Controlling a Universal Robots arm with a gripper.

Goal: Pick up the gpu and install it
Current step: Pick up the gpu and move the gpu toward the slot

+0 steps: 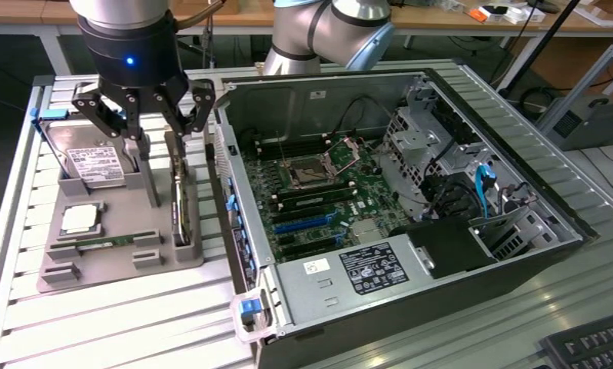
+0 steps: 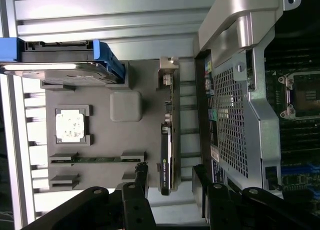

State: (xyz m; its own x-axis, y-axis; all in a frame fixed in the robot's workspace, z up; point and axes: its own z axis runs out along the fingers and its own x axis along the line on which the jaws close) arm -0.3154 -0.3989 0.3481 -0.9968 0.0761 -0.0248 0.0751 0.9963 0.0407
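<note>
On the grey tray [image 1: 101,273], along its side nearest the open computer case [image 1: 296,96], the gpu [image 1: 181,200] stands on edge in a slot. Above the tray's far end, the tool [image 2: 170,179] has its fingers apart, straddling the card without gripping it. Judged light, stiff, fragile. Take hold across the flat faces, clear of the connector edge.

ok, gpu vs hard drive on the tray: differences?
The gpu stands on edge, thin and dark; the hard drive leans tilted, boxy, silver, white label showing. The gpu sits beside the case; the hard drive away from it. Both rest in the grey tray.
</note>
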